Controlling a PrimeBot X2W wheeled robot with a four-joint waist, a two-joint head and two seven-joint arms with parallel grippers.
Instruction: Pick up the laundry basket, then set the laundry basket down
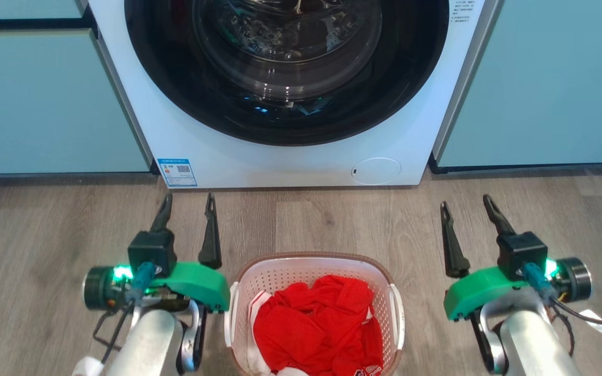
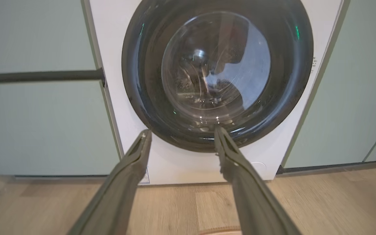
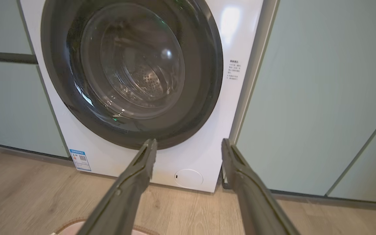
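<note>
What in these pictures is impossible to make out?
1. Near end of the basket: cut off by the head view's bottom edge.
2. Anything under the red cloth in it: head view, covered by the cloth.
3. Print on the label of the washer: head view, too small to read.
4. Whether the drum holds anything: all views, reflections on the door glass muddle it.
5. Washer's top: cut off by every view's upper edge.

We take this for a home laundry corner: a white front-loading washing machine (image 1: pixel 290 162) with a round dark glass door stands built in between flat pale blue-green cabinet fronts (image 1: pixel 45 104) on grey wood-plank flooring (image 1: pixel 332 219), and a small white perforated plastic laundry basket (image 1: pixel 285 274) holds red clothing (image 1: pixel 316 324).
</note>
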